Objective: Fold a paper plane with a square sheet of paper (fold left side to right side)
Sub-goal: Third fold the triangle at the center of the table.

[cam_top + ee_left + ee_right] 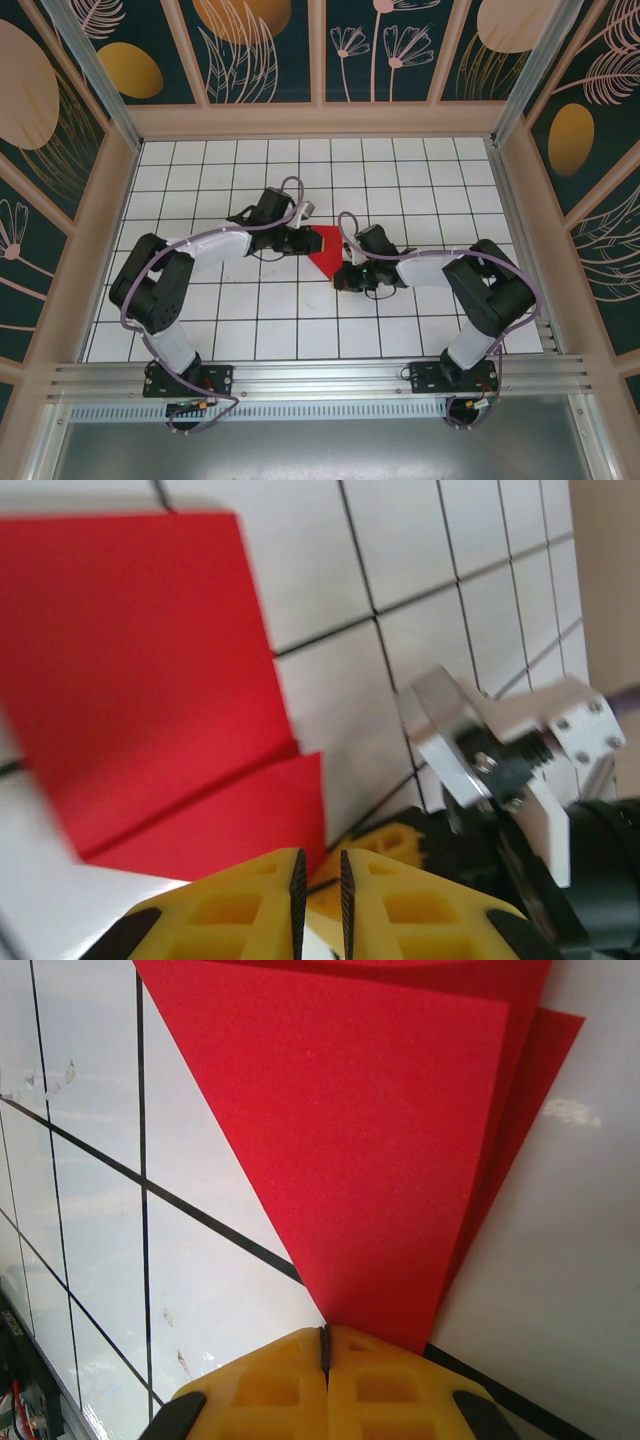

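Observation:
The square sheet of paper (325,252) lies folded on the white grid table (250,330) between my two grippers, bright red, with a point toward the near side. In the right wrist view the red paper (380,1140) shows two layers narrowing to a tip that runs under my right gripper (326,1335), which is shut and resting on that tip. My left gripper (320,865) hovers at the paper's (150,680) corner, its jaws a narrow slit apart with nothing between them. From above, the left gripper (310,243) is at the sheet's left edge and the right gripper (345,275) at its near point.
The right arm's wrist bracket (500,760) and a yellow finger (385,840) sit close in front of my left gripper. Wooden walls (320,120) ring the table. An aluminium rail (320,378) runs along the near edge by the arm bases.

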Robot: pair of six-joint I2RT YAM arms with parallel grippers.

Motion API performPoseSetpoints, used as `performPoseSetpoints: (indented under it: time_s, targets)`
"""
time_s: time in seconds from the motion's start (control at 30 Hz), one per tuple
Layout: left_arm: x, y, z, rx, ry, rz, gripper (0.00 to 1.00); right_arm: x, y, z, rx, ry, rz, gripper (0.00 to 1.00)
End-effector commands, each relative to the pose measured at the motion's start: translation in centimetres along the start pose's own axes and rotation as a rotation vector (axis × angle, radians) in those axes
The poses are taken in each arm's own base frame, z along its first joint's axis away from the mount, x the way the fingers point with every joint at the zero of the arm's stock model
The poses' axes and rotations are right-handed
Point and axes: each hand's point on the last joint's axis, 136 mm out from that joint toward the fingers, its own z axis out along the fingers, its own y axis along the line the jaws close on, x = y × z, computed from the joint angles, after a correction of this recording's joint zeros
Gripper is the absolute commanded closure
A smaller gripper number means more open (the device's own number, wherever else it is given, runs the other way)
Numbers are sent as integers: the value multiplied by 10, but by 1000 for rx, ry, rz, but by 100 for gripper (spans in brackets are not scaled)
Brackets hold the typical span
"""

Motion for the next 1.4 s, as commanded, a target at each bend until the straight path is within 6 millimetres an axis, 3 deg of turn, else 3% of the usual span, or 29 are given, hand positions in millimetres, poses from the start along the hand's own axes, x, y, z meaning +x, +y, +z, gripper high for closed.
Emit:
performPoseSetpoints:
  time_s: [0.0, 0.23, 0.33, 0.53, 0.73, 0.83, 1.07, 1.37]
  targets:
    - [10, 17, 17, -11, 37, -61, 80, 47, -61, 2, 217, 145, 122, 100]
    - [17, 35, 43, -56, 102, -57, 81, 44, -59, 2, 218, 140, 121, 100]
    - [19, 53, 51, -113, 113, -72, 81, 44, -58, 1, 214, 139, 125, 100]
    - [31, 85, 56, -231, 129, -97, 83, 59, -60, -8, 226, 172, 141, 100]
    - [37, 93, 58, -257, 142, -102, 83, 65, -53, -29, 224, 160, 138, 100]
    - [37, 92, 57, -251, 141, -103, 84, 50, -38, -39, 206, 115, 114, 100]
    - [33, 87, 55, -241, 126, -101, 84, -5, 19, -52, 60, -27, 60, 100]
    - [35, 86, 55, -232, 124, -105, 84, -38, 10, -11, 139, -48, 93, 100]
